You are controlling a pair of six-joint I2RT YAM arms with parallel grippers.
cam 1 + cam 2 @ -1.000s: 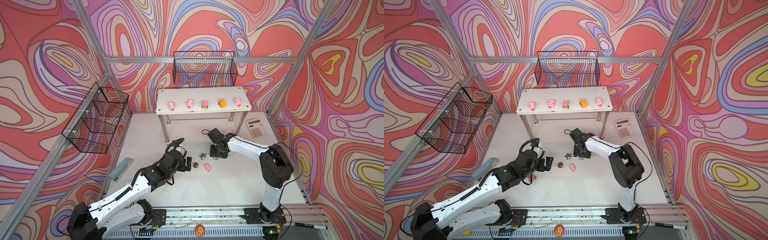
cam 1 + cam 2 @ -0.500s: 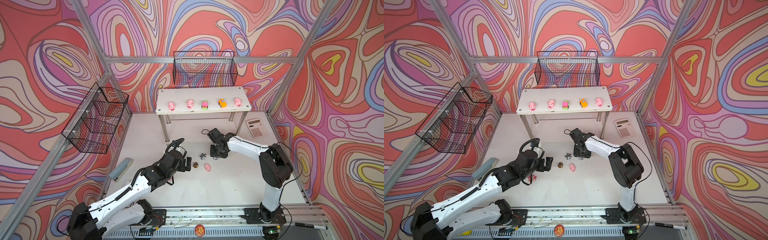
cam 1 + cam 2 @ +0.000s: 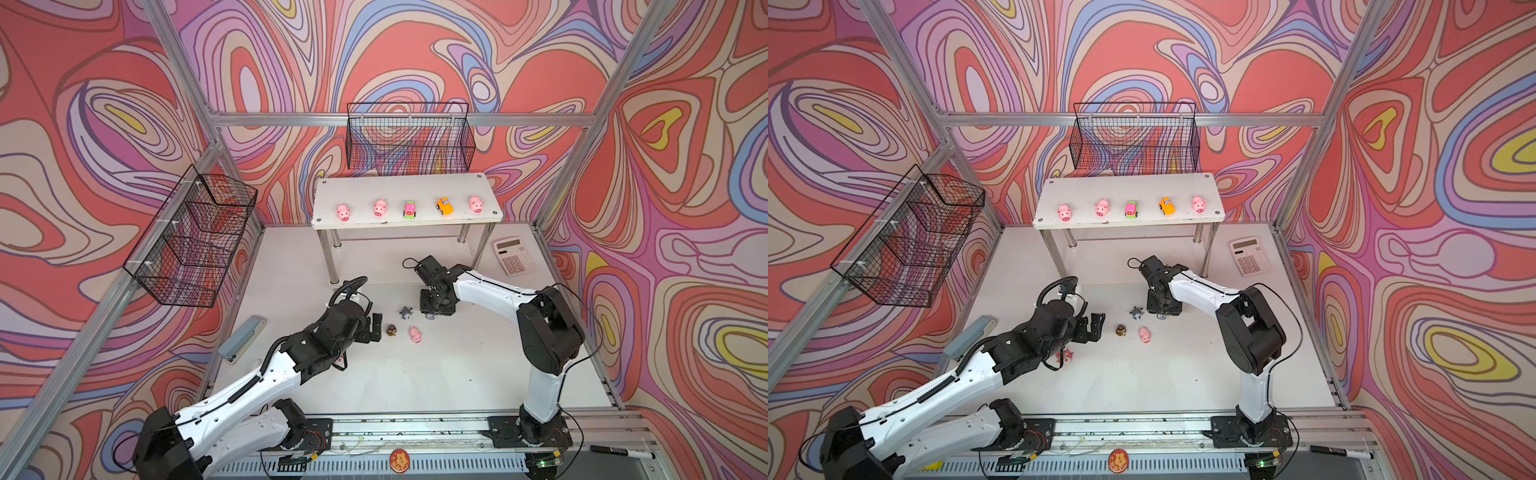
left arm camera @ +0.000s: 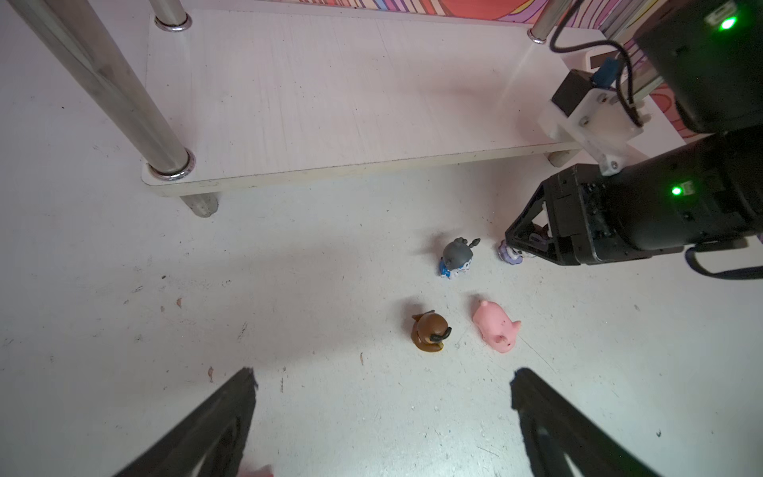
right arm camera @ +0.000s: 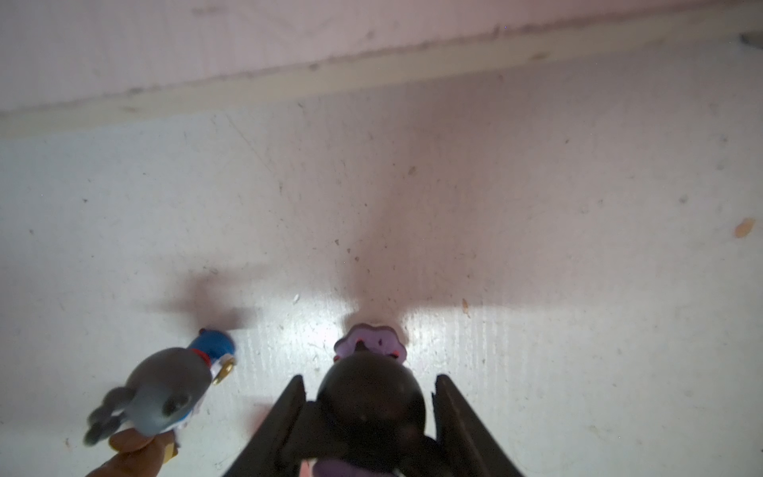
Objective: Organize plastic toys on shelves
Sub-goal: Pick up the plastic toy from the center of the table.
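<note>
Right wrist view shows the right gripper [image 5: 369, 378], its fingers close on either side of the dark figurine [image 5: 371, 409] on the table [image 5: 536, 206]; whether they pinch it cannot be told. Left wrist view shows the left gripper [image 4: 384, 396] spread wide, holding nothing, just short of the brown figurine [image 4: 427, 330] and pink pig [image 4: 495, 326]. In a top view the pink bear [image 3: 1065, 356] lies partly hidden under the left arm [image 3: 967, 374]. On the rack [image 3: 332, 257], the lower board [image 4: 330, 91] lies open behind its front edge; five toys [image 3: 409, 208] line the top board [image 3: 405, 185] near its front, with room behind.
</note>
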